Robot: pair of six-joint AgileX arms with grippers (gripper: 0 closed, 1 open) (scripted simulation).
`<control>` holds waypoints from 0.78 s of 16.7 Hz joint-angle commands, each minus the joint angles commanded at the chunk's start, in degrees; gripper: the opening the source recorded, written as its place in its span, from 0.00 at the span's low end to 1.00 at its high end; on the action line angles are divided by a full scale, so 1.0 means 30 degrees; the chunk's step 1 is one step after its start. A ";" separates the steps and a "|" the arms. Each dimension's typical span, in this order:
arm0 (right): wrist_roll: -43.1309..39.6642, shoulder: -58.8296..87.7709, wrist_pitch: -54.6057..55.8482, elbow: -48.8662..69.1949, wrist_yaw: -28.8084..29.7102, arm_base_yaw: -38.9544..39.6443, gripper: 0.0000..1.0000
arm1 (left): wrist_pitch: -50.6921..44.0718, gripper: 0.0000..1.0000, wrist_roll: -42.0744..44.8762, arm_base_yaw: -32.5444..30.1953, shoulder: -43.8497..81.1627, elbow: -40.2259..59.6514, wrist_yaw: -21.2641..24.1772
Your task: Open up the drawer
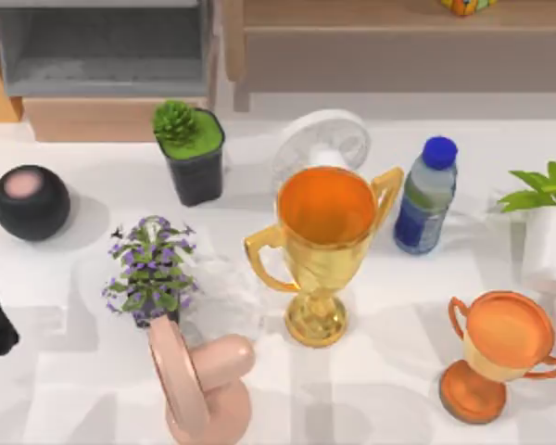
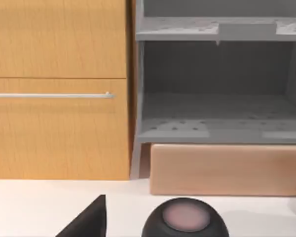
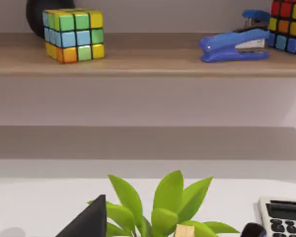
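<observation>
Orange-brown wood-fronted drawer (image 2: 58, 89) with thin metal bar handle (image 2: 52, 95) sat closed, untouched; left hand (image 2: 86, 219) short of it, grip state unclear.

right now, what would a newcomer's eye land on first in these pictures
Most likely the big gold trophy standing mid-table, with a smaller orange trophy toward the right front. Around them sit a purple flowering plant, a blue-capped bottle and a black round speaker at the left. In the left wrist view, the drawer with its orange-brown front and slim handle bar stands beside an open grey compartment.
</observation>
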 joint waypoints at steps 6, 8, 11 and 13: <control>0.0000 0.0000 0.0000 0.0000 0.0000 0.0000 1.00 | 0.1089 1.00 0.0084 -0.1748 0.2173 0.1661 -0.1820; 0.0000 0.0000 0.0000 0.0000 0.0000 0.0000 1.00 | 0.1990 1.00 0.0117 -0.3295 0.4419 0.3056 -0.3352; 0.0000 0.0000 0.0000 0.0000 0.0000 0.0000 1.00 | 0.3542 1.00 0.0156 -0.6010 0.8570 0.5464 -0.5983; 0.0000 0.0000 0.0000 0.0000 0.0000 0.0000 1.00 | 0.4585 1.00 0.0189 -0.7831 1.1362 0.7083 -0.7758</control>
